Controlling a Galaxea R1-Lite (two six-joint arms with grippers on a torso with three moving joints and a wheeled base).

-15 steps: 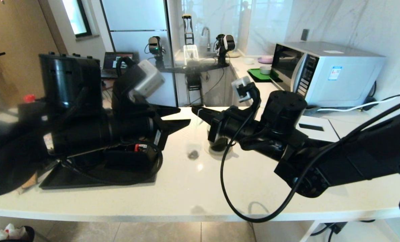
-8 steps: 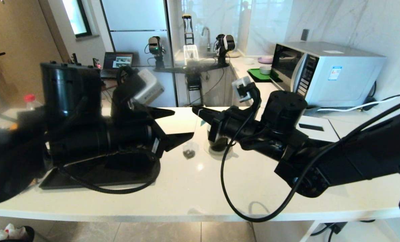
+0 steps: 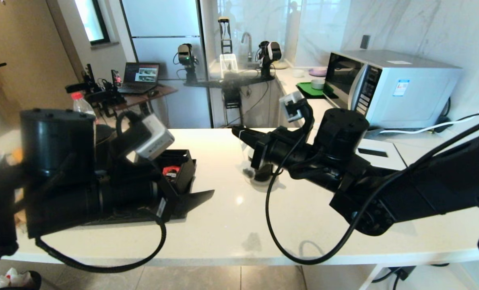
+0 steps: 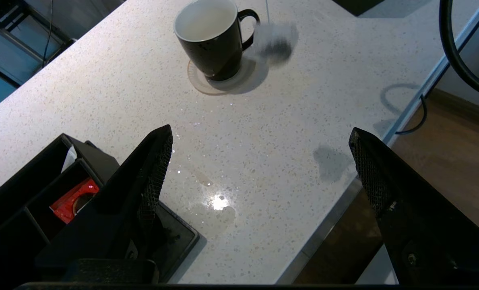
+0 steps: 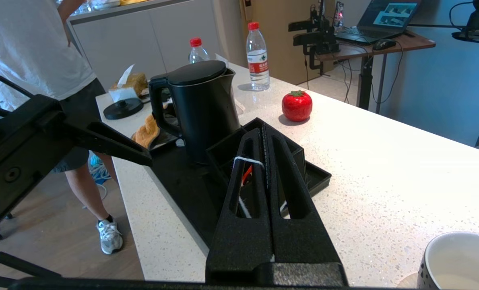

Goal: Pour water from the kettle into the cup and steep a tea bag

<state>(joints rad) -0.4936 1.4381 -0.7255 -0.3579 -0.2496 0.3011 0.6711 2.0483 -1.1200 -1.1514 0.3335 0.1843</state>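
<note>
The black cup (image 4: 209, 36) with its white inside stands on a round coaster in mid-counter; my right arm half hides the cup (image 3: 261, 173) in the head view. My right gripper (image 3: 239, 133) hovers above it, shut on the tea bag's white string (image 5: 243, 161). The tea bag (image 4: 273, 38) dangles blurred beside the cup's handle, outside the cup, and appears as a dark tea bag (image 3: 247, 173) in the head view. My left gripper (image 4: 259, 133) is open and empty over the counter's front edge. The black kettle (image 5: 203, 108) stands on the tray, lid shut; the left arm hides it in the head view.
A black tray (image 4: 175, 237) carries a compartment box with a red packet (image 4: 72, 197). A red strawberry-shaped object (image 5: 296, 105) and water bottles (image 5: 257, 56) stand beyond the kettle. A person (image 5: 30, 52) stands at the counter's end. A microwave (image 3: 388, 86) sits at back right.
My left arm has drawn back to the left and towards the counter's front edge, uncovering the tray's box. The hanging tea bag has swung right, closer to the cup. The right gripper has hardly moved.
</note>
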